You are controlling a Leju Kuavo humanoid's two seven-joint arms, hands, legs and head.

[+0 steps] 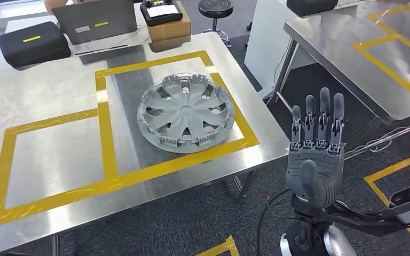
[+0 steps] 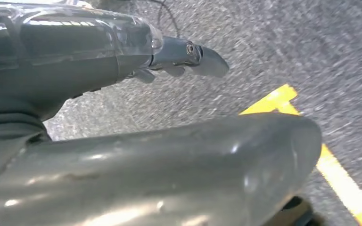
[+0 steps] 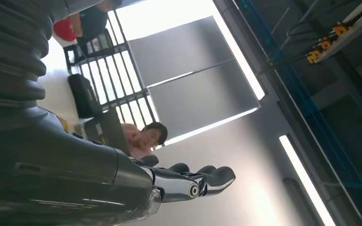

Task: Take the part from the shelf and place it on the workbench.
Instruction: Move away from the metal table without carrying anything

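Right hand fingers (image 1: 318, 120): standing straight up and slightly apart, gripping nothing, palm turned toward the head camera.
Right hand (image 1: 316, 154): hovering upright in the air just off the near right corner of the workbench, touching nothing; in the right wrist view the hand (image 3: 188, 181) is pointing its extended fingers toward the ceiling lights.
Left hand (image 2: 188, 59): showing in the left wrist view with its fingers stretched out over grey carpet and holding nothing.
Part: a grey wheel cover (image 1: 186, 113) is lying flat, inner ribbed side up, to the left of the right hand's fingers and well apart from them.
Taped squares: the wheel cover is sitting inside the right one of two yellow tape frames (image 1: 107, 130), its near rim just beside the front strip.
Workbench (image 1: 42, 90): a steel top is carrying the wheel cover; beyond it a grey laptop (image 1: 96, 21), a black case (image 1: 32, 42) and a cardboard box (image 1: 169, 29) are standing along the far edge.
Second table (image 1: 352, 53): standing beyond the fingers to the right, also marked with yellow tape.
Person (image 3: 141, 136): sitting by the laptop, seen in the right wrist view.
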